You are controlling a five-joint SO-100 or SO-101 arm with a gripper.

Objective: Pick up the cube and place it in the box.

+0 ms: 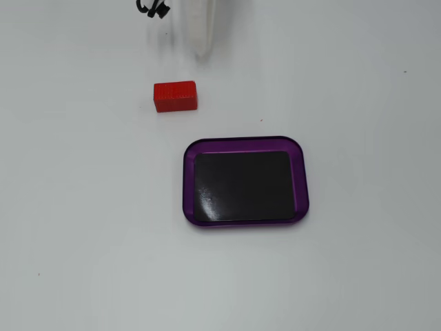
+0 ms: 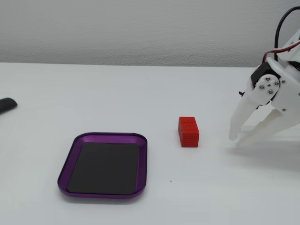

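Note:
The cube (image 1: 175, 96) is a small red ridged block lying on the white table, up and left of the box in a fixed view. In the other fixed view the cube (image 2: 188, 131) lies to the right of the box. The box (image 1: 244, 181) (image 2: 104, 165) is a shallow purple-rimmed tray with a glossy black bottom, and nothing is in it. My white gripper (image 2: 236, 140) stands low over the table to the right of the cube, clear of it. Its fingertips meet with nothing between them. The gripper (image 1: 201, 48) reaches in from the top edge, above the cube.
A dark object (image 2: 6, 105) lies at the table's left edge. A black cable (image 1: 153, 8) shows at the top edge beside the arm. A grey wall runs behind the table.

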